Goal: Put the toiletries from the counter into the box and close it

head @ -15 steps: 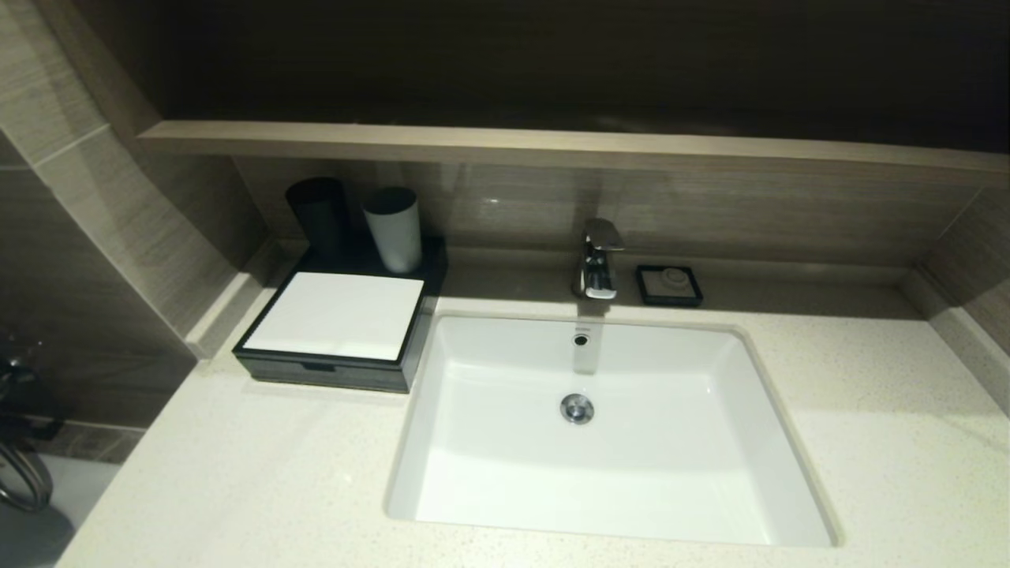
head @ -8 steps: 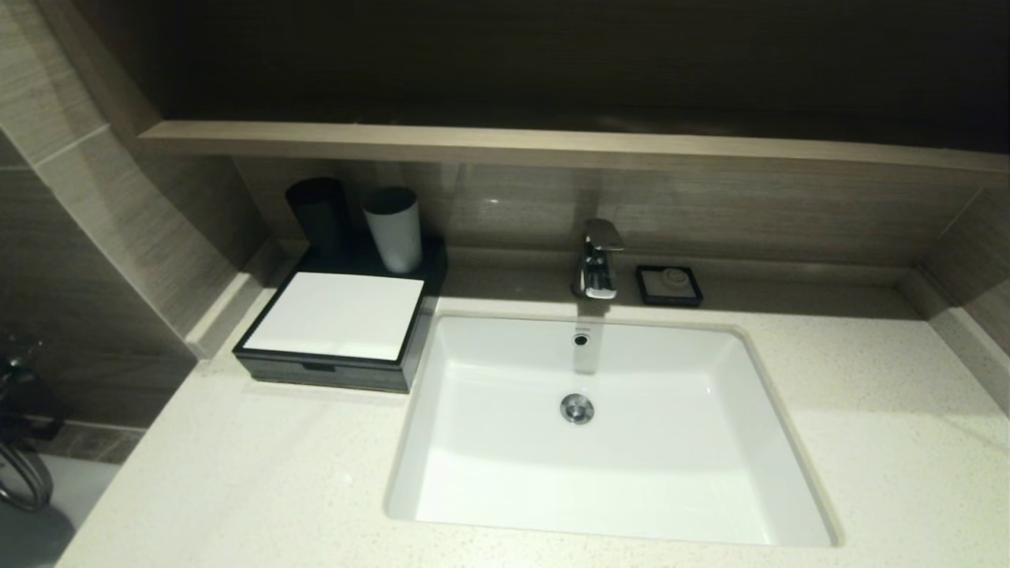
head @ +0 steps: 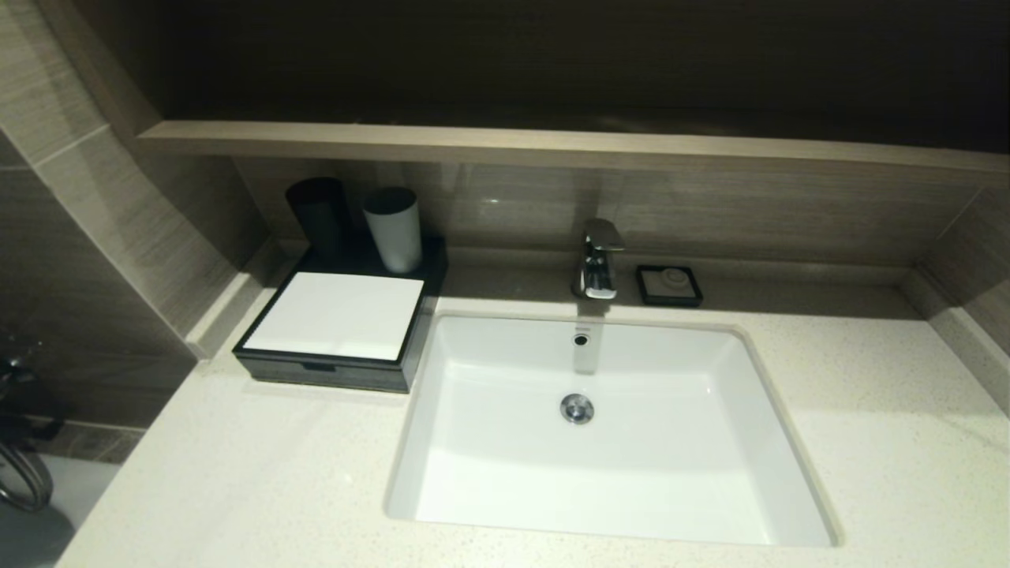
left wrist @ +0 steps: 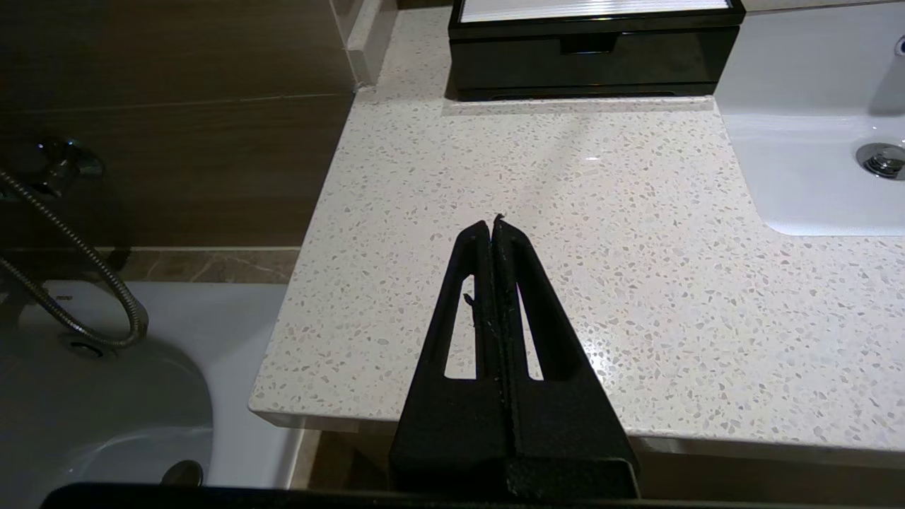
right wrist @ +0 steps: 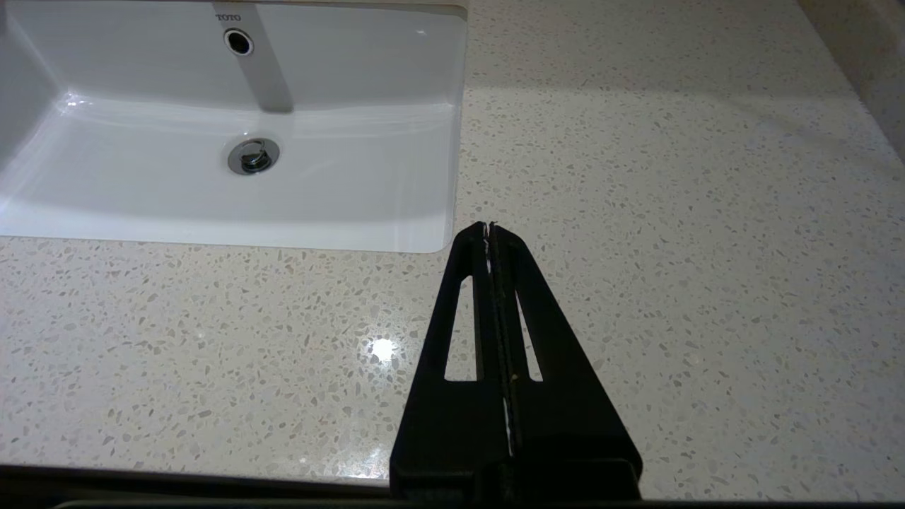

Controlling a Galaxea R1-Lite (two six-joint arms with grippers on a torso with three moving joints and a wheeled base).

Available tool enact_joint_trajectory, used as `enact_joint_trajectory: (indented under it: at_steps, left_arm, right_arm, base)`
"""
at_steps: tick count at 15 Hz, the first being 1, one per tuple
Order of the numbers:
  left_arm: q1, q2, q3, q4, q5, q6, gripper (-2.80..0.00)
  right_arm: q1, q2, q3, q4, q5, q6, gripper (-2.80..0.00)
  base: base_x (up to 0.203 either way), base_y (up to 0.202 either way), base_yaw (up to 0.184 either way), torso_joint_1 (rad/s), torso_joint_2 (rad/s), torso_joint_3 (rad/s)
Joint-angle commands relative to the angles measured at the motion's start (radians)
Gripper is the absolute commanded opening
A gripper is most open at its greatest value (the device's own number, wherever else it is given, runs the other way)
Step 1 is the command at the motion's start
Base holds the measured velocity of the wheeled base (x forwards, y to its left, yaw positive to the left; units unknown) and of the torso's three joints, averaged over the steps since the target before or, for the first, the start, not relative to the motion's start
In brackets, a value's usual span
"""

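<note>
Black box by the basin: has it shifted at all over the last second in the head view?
No. The black box sits where it did, its right side along the basin rim, with the two cups behind it.

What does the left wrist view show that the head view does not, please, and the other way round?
Only the left wrist view shows the shut left gripper. Only the head view shows the black cup, white cup, tap and soap dish. Both show the closed box, counter and basin.
</note>
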Motion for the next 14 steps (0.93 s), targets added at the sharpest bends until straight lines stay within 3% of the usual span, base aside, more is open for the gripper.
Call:
enact_joint_trajectory:
  at_steps: [1, 14]
  left_arm:
    - [0.0, 0.0, 0.002, -0.001, -0.014, -0.007, -2.8]
    - [-0.001, -0.002, 0.037, -0.023, -0.034, -0.054, -2.8]
  right_arm:
    - [0.0, -0.001, 0.0, 0.0, 0.0, 0.0, -2.8]
    - [0.0, -0.001, 0.0, 0.0, 0.0, 0.001, -2.8]
  base:
    - [0.0, 0.0, 0.0, 0.0, 0.0, 0.0]
    - [0.0, 0.0, 0.0, 0.0, 0.0, 0.0]
